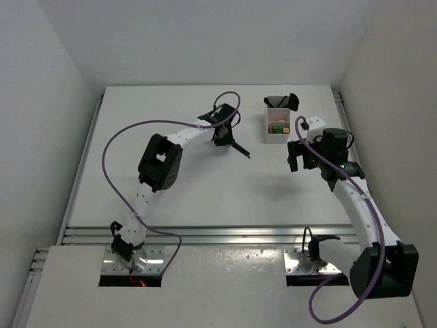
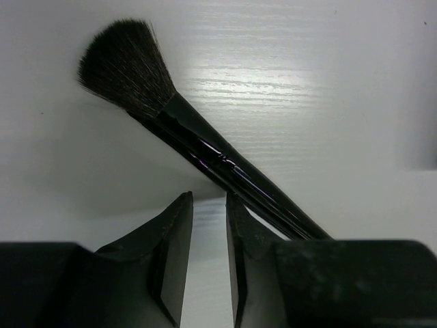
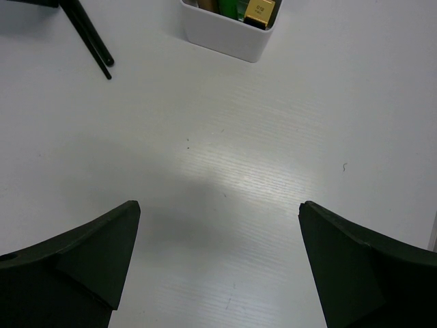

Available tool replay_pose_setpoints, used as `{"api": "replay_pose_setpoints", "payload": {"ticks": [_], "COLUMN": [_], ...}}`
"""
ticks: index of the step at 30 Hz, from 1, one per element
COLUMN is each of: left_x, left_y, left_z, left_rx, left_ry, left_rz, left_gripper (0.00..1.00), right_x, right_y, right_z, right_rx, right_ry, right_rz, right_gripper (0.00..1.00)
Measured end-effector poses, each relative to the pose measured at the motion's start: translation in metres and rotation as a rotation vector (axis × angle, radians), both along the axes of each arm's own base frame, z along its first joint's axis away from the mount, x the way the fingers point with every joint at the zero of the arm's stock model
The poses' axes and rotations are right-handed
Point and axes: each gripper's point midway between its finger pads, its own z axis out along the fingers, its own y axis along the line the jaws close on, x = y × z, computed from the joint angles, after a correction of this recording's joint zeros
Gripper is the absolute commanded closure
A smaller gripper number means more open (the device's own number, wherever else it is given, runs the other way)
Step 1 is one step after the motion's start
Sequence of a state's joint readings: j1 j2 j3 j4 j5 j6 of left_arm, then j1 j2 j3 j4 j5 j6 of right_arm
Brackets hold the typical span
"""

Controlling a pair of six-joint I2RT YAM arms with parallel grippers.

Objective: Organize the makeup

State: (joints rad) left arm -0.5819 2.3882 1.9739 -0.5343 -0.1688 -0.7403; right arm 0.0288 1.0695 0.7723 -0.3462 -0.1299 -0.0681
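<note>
A black brush [image 2: 205, 147] with a flat bristle head lies slanted on the white table, and its handle runs behind my left gripper's right finger. My left gripper [image 2: 208, 198] stands over it with its jaws a narrow gap apart and nothing between them. In the top view the left gripper [image 1: 222, 133] is at the far middle, with black handles [image 1: 240, 149] sticking out to its right. Two thin black handles [image 3: 92, 41] show in the right wrist view. My right gripper [image 3: 218, 205] is wide open and empty above bare table; it also shows in the top view [image 1: 298, 156].
A white compartment box [image 1: 276, 134] stands at the far right and holds a green tube [image 3: 229, 5], a gold-brown tube [image 3: 259, 10] and black brush heads [image 1: 283, 102]. Walls close in the table on the left, back and right.
</note>
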Motion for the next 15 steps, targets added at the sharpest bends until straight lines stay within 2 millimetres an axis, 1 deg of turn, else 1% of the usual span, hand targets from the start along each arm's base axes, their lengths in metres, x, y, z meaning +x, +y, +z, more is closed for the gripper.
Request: {"api": "replay_pose_setpoints", "payload": {"ticks": [1, 6, 15], "left_x": [-0.001, -0.002, 0.005], "left_y": [-0.001, -0.005, -0.010], "left_z": [0.001, 0.003, 0.015], "left_rx": [-0.001, -0.001, -0.022], "left_ry": [-0.001, -0.004, -0.030], "left_rz": [-0.002, -0.011, -0.008], "left_gripper": [0.66, 0.66, 0.66], "right_x": [0.000, 0.000, -0.001], "right_y": [0.000, 0.000, -0.001], "right_z": [0.000, 0.000, 0.000], "right_rx": [-0.001, -0.005, -0.012], "right_ry": [0.000, -0.002, 0.001], "right_rz": [0.001, 0.004, 0.009], "right_gripper": [0.00, 0.00, 0.00]}}
